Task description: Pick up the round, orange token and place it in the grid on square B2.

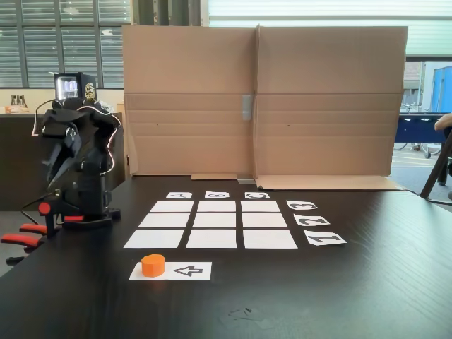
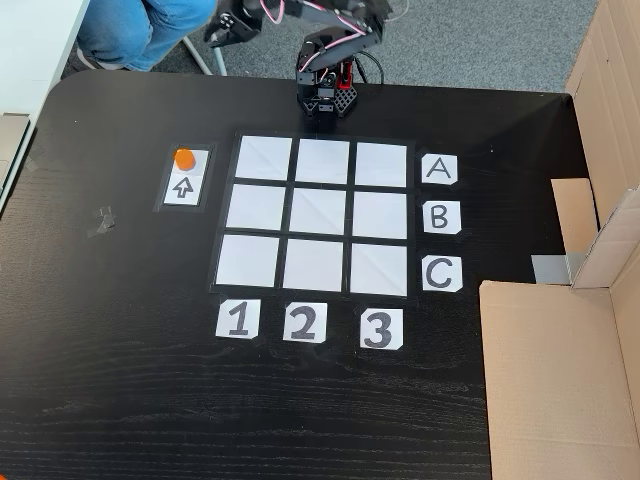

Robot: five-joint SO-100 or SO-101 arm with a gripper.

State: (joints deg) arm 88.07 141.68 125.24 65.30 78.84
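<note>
1. token (image 1: 153, 265) in a fixed view: the small orange cylinder stands upright on the left end of the white strip (image 1: 170, 270), just beside the black arrow (image 1: 188, 270) that points at it. the grid (image 1: 215, 224) lies behind the strip on the dark table (image 1: 353, 282), and square b2 (image 1: 215, 220) in its middle is bare. the arm (image 1: 74, 162) is folded up at the left, well apart from the token, nearer to the cardboard wall (image 1: 261, 99). i cannot tell how far its gripper is open, the dark parts run together.
2. token (image 2: 184, 158) in another fixed view: it sits on the top end of the strip (image 2: 186, 177), left of the grid (image 2: 316, 215). the gripper (image 2: 222, 30) is at the top edge, beyond the table, above and a little right of the token and not touching it. its fingers look close together and seem to hold nothing, but i cannot tell for sure. square b2 (image 2: 317, 212) is lower and to the right of the gripper.
</note>
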